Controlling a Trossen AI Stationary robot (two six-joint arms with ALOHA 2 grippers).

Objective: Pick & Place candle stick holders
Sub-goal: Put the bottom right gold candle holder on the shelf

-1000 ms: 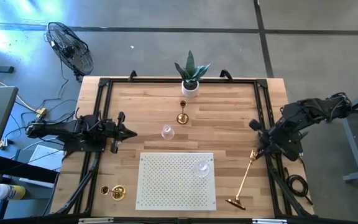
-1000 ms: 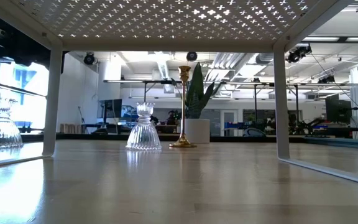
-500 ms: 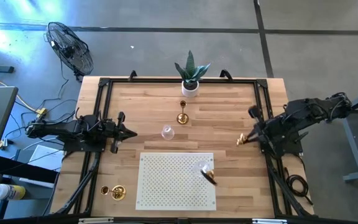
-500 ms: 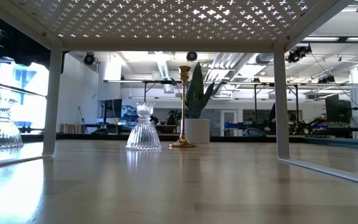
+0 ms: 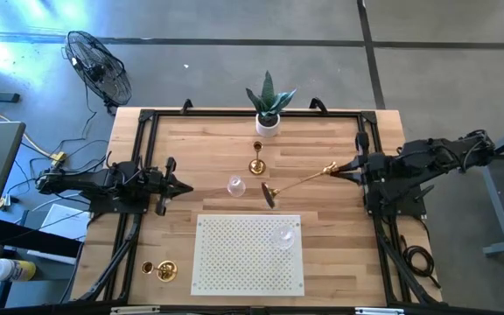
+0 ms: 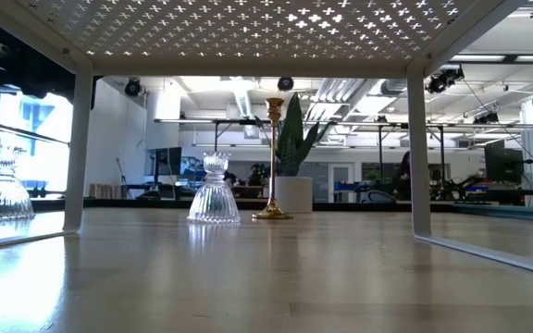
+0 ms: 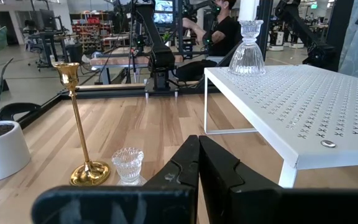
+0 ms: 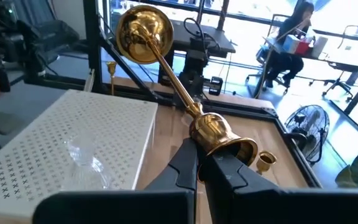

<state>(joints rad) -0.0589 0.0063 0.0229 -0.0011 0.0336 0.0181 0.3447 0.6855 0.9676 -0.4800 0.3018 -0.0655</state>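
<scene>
My right gripper [image 5: 346, 171] is shut on a tall gold candle stick holder [image 5: 297, 182] that reaches out over the table's middle; its round base [image 5: 269, 194] hangs near a clear glass holder [image 5: 235, 185]. A second tall gold holder [image 5: 257, 163] stands on its base in front of the plant pot. Another glass holder [image 5: 283, 234] stands on the white perforated mat [image 5: 234, 258]. One more gold holder sits at the near left corner. My left gripper [image 5: 182, 186] waits shut by the left edge. My right gripper pinches the gold holder at its flared cup end [image 8: 221, 142], right above its two fingers [image 8: 185, 163]. The fingers come about level from the table's right and lie along the stem. The holder sticks out past them toward the left, base end free and clear of the table.
A white pot with a green plant [image 5: 269, 109] stands at the far edge's middle. The mat is a raised shelf on legs [image 6: 418, 139] over the near middle. Bare wood lies between the shelf and the right edge [image 5: 339, 236].
My right gripper has turned at the wrist from pointing at the near edge to pointing at the table's left. The gold holder swung with it: its base went from the near right corner, over the mat's right end, to the table's middle.
</scene>
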